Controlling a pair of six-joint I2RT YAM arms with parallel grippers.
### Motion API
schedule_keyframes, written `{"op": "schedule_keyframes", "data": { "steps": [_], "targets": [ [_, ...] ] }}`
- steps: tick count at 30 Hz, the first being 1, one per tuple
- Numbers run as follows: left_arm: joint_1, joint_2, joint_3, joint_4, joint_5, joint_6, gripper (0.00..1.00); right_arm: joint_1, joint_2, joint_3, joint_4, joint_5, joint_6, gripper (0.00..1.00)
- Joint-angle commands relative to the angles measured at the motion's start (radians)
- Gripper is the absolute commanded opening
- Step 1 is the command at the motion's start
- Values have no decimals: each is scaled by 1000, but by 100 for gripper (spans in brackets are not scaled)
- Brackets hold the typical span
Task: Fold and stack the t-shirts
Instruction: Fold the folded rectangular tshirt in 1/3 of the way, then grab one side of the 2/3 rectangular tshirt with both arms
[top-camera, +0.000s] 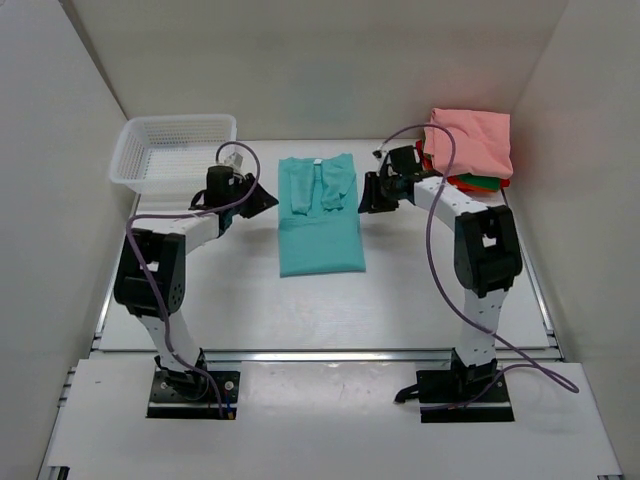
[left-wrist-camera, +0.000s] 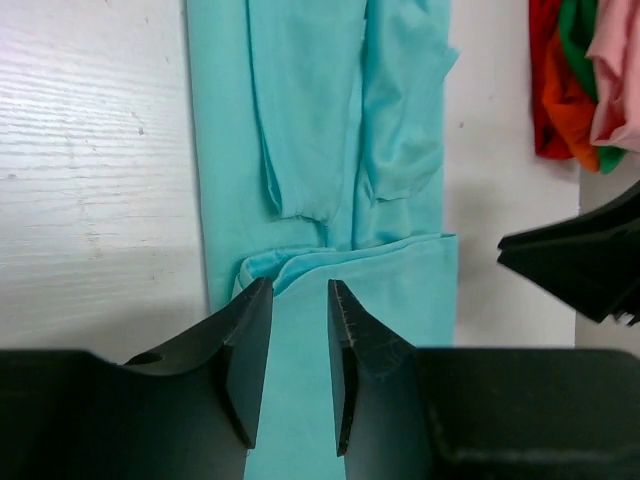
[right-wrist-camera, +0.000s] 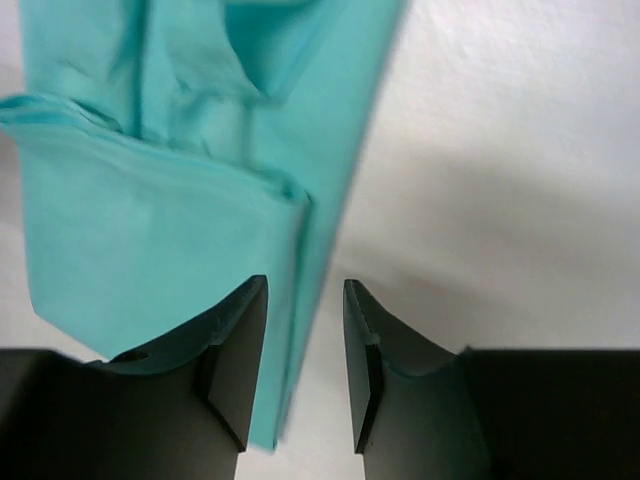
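Narrowly parted and holding nothing, the left claw (left-wrist-camera: 298, 300) hovers over the left side of a teal soft-cloth short-sleeved t-shirt (top-camera: 320, 235). The shirt lies on the white table (top-camera: 250, 300), midway across and toward the far edge, with its sleeves tucked in. The right claw (right-wrist-camera: 305, 290), also slightly open and empty, straddles the layered right edge. A shallow bite there would likely catch only the top layer, dragging the fold open or spilling the sleeves. The left arm (top-camera: 150, 270) and right arm (top-camera: 485, 250) rise from the near edge, elbows bent, forearms angled inward. Salmon-pink, green and red-orange t-shirts (top-camera: 470, 140) sit stacked at the far right corner.
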Motion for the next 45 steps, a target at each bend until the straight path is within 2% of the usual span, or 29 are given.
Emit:
{"op": "schedule_keyframes", "data": {
  "steps": [1, 4, 7, 10, 13, 18, 25, 26, 27, 28, 29, 30, 33, 37, 40, 42, 45],
  "targets": [
    [0, -134, -63, 70, -9, -9, 38, -15, -175, -157, 180, 70, 106, 34],
    [-36, -231, -207, 22, -32, 31, 43, 11, -276, -326, 182, 97, 138, 36],
    [-119, -333, -406, 4, -143, 46, 46, 60, -397, -499, 232, 154, 217, 40],
    [-248, -418, -541, 28, -314, 3, 49, 149, -518, -718, 346, 263, 335, 50],
    [-303, -466, -627, 103, -406, -70, 49, 216, -581, -826, 441, 317, 433, 51],
    [-331, -420, -642, 199, -444, -122, 46, 230, -569, -898, 534, 292, 531, 56],
    [-326, -262, -586, 288, -403, -167, 47, 190, -459, -880, 588, 230, 530, 57],
    [-331, -248, -573, 279, -403, -165, 45, 189, -438, -866, 591, 228, 522, 56],
    [-339, -226, -557, 280, -385, -162, 40, 184, -422, -860, 593, 213, 516, 43],
    [-342, -213, -554, 285, -375, -167, 19, 189, -416, -851, 593, 200, 517, 35],
    [-340, -205, -549, 283, -359, -176, 4, 187, -407, -848, 584, 199, 510, 7],
    [-339, -205, -552, 275, -354, -181, 0, 193, -416, -852, 584, 196, 514, 0],
    [-334, -268, -600, 185, -311, -173, 0, 255, -495, -900, 516, 240, 505, 0],
    [-360, -480, -724, 3, -288, -143, 0, 342, -665, -1001, 429, 294, 498, 0],
    [-403, -707, -810, -119, -343, -158, 0, 416, -796, -1085, 352, 324, 514, 0],
    [-453, -905, -871, -189, -386, -222, 0, 454, -869, -1145, 328, 315, 523, 0],
    [-441, -1093, -962, -221, -351, -267, 0, 473, -946, -1205, 323, 202, 537, 0]
  ]
}}
